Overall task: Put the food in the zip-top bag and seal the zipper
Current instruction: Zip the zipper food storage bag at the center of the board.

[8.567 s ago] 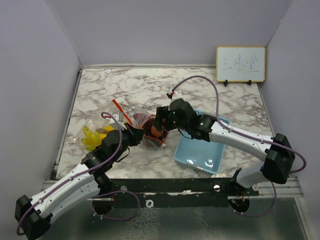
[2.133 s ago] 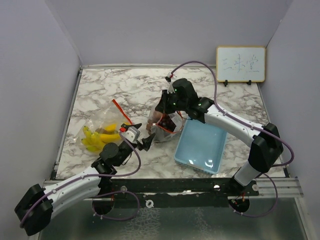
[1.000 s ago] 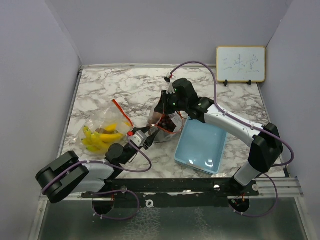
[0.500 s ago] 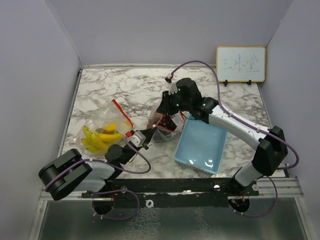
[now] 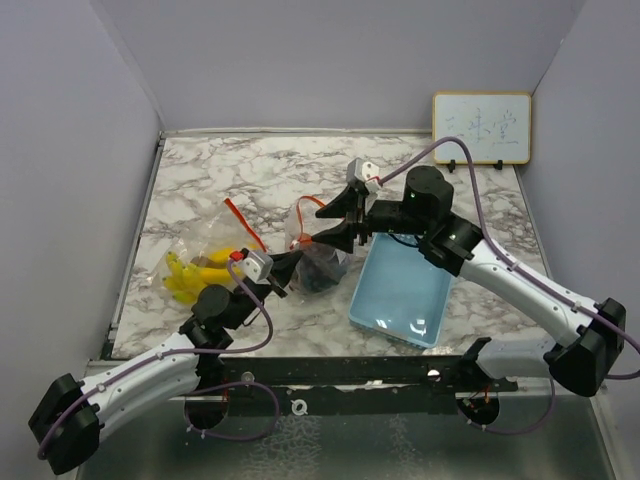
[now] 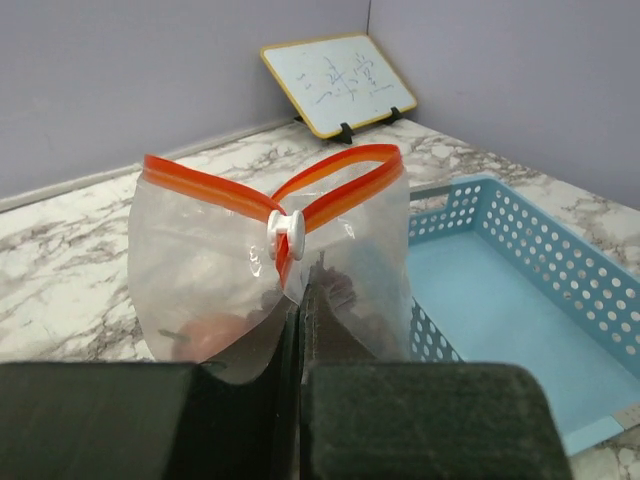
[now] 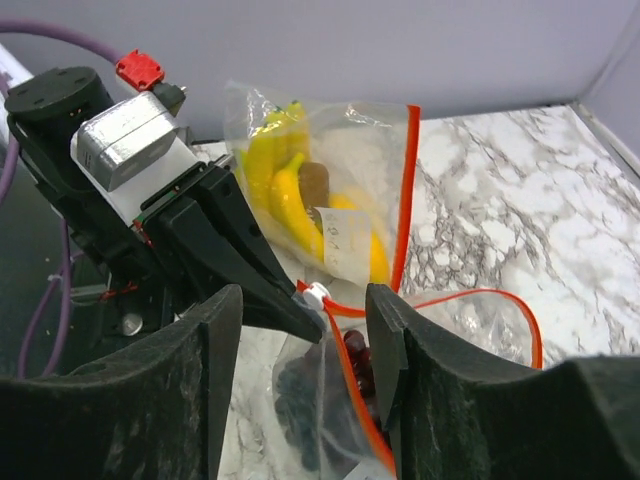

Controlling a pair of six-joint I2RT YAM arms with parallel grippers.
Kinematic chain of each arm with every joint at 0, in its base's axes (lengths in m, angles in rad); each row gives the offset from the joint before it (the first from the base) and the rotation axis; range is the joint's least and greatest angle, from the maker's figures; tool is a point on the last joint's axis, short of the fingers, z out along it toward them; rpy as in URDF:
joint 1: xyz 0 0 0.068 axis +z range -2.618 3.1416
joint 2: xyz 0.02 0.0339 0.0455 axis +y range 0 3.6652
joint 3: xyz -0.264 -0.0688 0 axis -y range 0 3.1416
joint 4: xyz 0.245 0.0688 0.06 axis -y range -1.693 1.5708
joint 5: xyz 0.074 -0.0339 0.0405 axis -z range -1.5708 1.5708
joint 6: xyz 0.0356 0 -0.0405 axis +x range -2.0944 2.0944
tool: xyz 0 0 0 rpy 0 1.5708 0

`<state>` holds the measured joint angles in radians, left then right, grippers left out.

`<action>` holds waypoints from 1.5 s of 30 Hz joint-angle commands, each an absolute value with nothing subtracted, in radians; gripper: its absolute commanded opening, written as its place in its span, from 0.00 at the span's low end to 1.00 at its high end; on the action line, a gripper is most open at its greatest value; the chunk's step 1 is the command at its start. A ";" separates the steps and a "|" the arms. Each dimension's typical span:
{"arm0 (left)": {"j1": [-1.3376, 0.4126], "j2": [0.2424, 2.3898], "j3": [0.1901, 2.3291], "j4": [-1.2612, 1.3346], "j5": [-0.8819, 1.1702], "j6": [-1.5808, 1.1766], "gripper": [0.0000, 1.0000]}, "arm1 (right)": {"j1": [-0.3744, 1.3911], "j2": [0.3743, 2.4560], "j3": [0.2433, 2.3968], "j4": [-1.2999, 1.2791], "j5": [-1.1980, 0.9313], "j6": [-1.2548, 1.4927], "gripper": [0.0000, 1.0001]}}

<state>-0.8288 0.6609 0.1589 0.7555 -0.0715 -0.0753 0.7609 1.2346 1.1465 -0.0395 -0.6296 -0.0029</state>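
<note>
We see the zip-top bag (image 5: 318, 262) standing mouth-up on the marble table (image 5: 250, 180), just left of the light blue basket (image 5: 400, 295) and between the two arms. In the left wrist view its orange-red zipper (image 6: 340, 190) runs side to side, which is the bag's long axis. The white slider (image 6: 283, 228) sits about midway along it. Left of the slider the zipper lies flat and closed; right of it the strips bow apart in an open loop.

The left gripper (image 5: 290, 263) points away from its base toward the bag. Its fingers are pressed together, pinching the film right at the slider. The right gripper (image 5: 335, 226) faces it from the far side with its fingers spread, both above the bag's top.

Dark purple grapes (image 7: 300, 395) fill the bottom of the bag. A red piece (image 6: 195, 335) beside them is too blurred to name.

The bananas (image 5: 195, 278) lie roughly left to right inside a second clear bag (image 7: 340, 150) well to the left. Its red zipper strip (image 5: 243, 225) slants across the top view. A white label (image 7: 346, 243) on it carries print too small to read. The whiteboard (image 5: 481, 128) against the far wall bears faint scribbles we cannot make out.
</note>
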 commanded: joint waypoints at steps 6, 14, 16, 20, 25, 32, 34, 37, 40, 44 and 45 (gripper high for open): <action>-0.832 0.643 0.201 0.542 -0.065 -0.161 0.00 | 0.772 1.392 1.151 0.074 -0.938 -0.264 0.42; -0.832 0.582 0.183 0.534 -0.084 -0.161 0.00 | 0.772 1.532 1.226 0.010 -1.071 -0.377 0.23; -0.833 0.572 0.178 0.537 -0.089 -0.160 0.00 | 0.771 1.571 1.251 -0.022 -1.081 -0.397 0.22; -0.833 0.569 0.170 0.544 -0.085 -0.160 0.00 | 0.772 1.613 1.263 -0.008 -1.096 -0.401 0.29; -0.833 0.568 0.170 0.543 -0.084 -0.158 0.00 | 0.772 1.634 1.269 -0.019 -1.105 -0.424 0.32; -0.833 0.559 0.169 0.541 -0.086 -0.158 0.00 | 0.772 1.668 1.284 -0.064 -1.116 -0.446 0.31; -0.833 0.556 0.169 0.540 -0.088 -0.156 0.00 | 0.772 1.671 1.287 -0.083 -1.106 -0.455 0.28; -0.832 0.547 0.166 0.538 -0.101 -0.156 0.00 | 0.771 1.666 1.275 -0.085 -1.070 -0.453 0.13; -0.832 0.535 0.161 0.531 -0.125 -0.158 0.00 | 0.766 1.652 1.263 -0.075 -1.008 -0.437 0.02; -0.833 0.487 0.156 0.511 -0.175 -0.166 0.00 | 0.744 1.627 1.239 -0.069 -0.953 -0.424 0.02; -0.833 0.468 0.150 0.509 -0.192 -0.168 0.00 | 0.736 1.619 1.232 -0.071 -0.941 -0.424 0.02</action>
